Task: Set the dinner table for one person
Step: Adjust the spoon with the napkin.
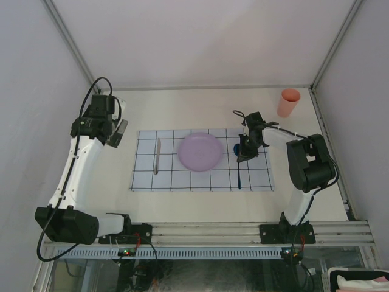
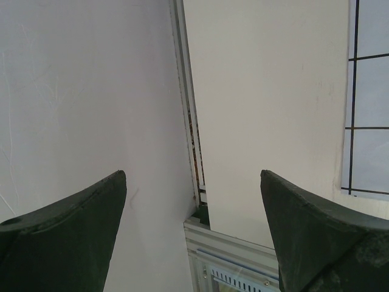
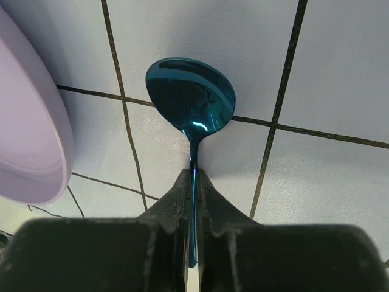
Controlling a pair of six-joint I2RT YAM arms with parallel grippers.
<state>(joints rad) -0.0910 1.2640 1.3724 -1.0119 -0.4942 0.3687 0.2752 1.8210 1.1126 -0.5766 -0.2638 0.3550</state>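
Observation:
On the dinner table (image 1: 182, 106) lies a pale grid-patterned cloth (image 1: 143, 173) with a lilac plate (image 1: 199, 152) in its middle. A silver utensil (image 1: 157, 156) rests on the cloth left of the plate. To the right of the plate is a shiny blue spoon (image 1: 239, 176), bowl (image 3: 191, 100) pointing away from the arms and low over or on the cloth (image 3: 328, 73). My right gripper (image 1: 245, 152) (image 3: 193, 176) is shut on the spoon's thin neck. The plate's rim (image 3: 30, 152) sits just left of it. Left of the cloth, my left gripper (image 1: 118, 134) (image 2: 193, 176) hangs open and empty above the bare table (image 2: 261, 91).
A salmon-pink cup (image 1: 289, 102) stands upright at the table's far right corner. White walls enclose the table on three sides, and an aluminium rail (image 1: 243, 231) runs along the near edge. In the left wrist view, the cloth's edge (image 2: 371, 91) shows at the right.

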